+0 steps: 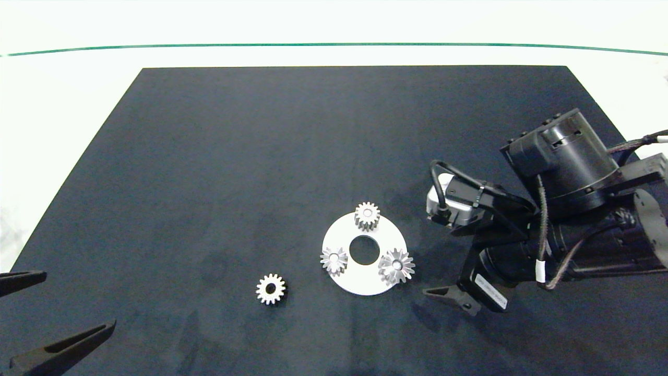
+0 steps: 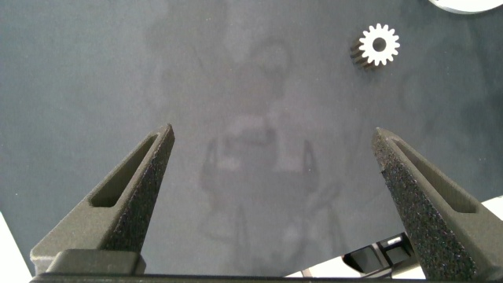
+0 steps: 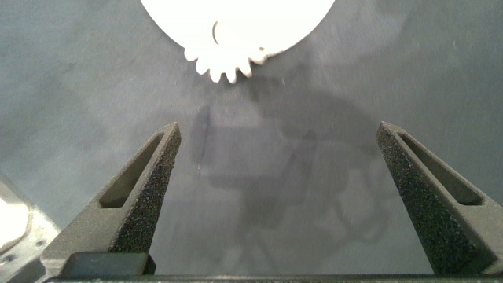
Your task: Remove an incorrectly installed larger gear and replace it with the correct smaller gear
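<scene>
Flat on its disc [image 1: 348, 274], larger gear [image 1: 396, 266], axis upright.

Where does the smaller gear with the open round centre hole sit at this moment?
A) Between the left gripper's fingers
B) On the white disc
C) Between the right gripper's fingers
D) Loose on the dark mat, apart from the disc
D: the smaller gear lies alone on the dark mat, clear of the white disc and both open grippers.

Shiny metal larger gear [image 1: 396, 266], matt smaller gear [image 1: 271, 289], dark, possibly felt mat [image 1: 235, 156]
</scene>
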`<action>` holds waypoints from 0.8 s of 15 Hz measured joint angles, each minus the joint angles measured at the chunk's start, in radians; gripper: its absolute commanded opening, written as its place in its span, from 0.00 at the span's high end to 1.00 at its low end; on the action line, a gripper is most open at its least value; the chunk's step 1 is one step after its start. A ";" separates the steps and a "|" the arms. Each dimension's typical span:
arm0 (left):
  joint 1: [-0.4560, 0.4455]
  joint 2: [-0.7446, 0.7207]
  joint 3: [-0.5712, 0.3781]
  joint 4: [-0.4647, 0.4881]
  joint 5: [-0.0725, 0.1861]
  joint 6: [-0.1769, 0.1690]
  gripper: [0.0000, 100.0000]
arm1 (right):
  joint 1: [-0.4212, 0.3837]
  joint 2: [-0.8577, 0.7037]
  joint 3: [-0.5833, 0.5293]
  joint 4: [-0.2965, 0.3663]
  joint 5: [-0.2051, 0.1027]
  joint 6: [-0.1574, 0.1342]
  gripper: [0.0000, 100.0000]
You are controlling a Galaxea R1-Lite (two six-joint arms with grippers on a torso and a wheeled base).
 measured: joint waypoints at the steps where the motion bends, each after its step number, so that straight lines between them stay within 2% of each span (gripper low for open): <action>1: 0.000 -0.001 -0.001 0.000 0.000 -0.002 0.00 | 0.013 0.019 -0.013 -0.001 -0.012 -0.002 0.00; 3: 0.000 -0.004 -0.004 -0.001 0.000 -0.003 0.00 | 0.036 0.053 -0.034 -0.003 -0.042 -0.002 0.00; 5: 0.000 -0.006 -0.005 -0.001 0.000 -0.005 0.00 | 0.050 0.083 -0.046 -0.026 -0.058 -0.001 0.00; 7: 0.000 -0.009 -0.006 0.000 0.000 -0.005 0.00 | 0.062 0.112 -0.049 -0.073 -0.092 -0.001 0.00; 12: 0.000 -0.016 -0.007 0.000 0.000 -0.005 0.00 | 0.099 0.162 -0.067 -0.095 -0.127 -0.002 0.00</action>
